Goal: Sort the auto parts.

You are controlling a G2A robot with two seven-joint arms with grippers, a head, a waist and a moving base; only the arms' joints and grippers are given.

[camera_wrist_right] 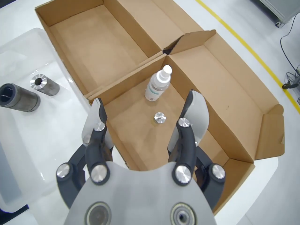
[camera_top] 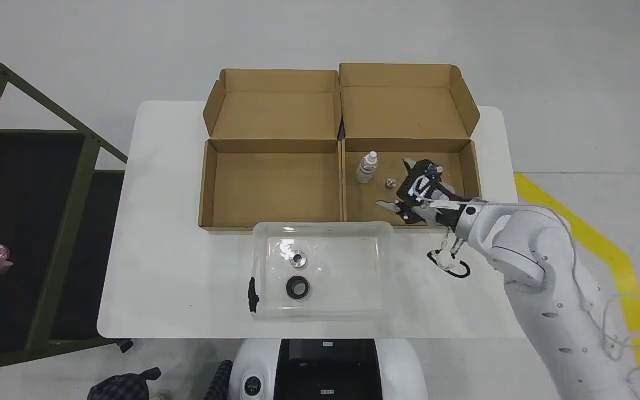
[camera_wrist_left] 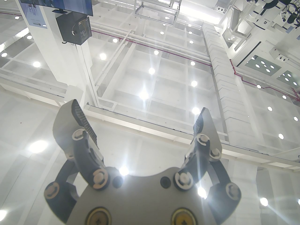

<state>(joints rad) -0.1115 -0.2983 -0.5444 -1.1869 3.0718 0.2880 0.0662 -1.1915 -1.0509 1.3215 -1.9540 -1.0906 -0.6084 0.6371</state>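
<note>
Right claw [camera_wrist_right: 145, 97]: spread, empty, above right box [camera_top: 472, 170]; two metal cylinders [camera_top: 297, 259], seemingly upright, in clear bin [camera_top: 262, 232], lower left of it in top view.

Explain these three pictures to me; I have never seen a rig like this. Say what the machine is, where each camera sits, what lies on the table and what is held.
This is a two-armed robot; each arm ends in a two-fingered gripper. The top view looks down from a camera above the arms. The other two pictures come from cameras on the wrists.

On the white table a left cardboard box and a right cardboard box stand open side by side, with a clear plastic tub in front of them. The tub holds a narrow metal cylinder and a wider metal cylinder. The right box holds a white bottle and a small metal disc.

The right gripper hangs open above that box, holding nothing. The left gripper, also open and holding nothing, points up at the ceiling.
</note>
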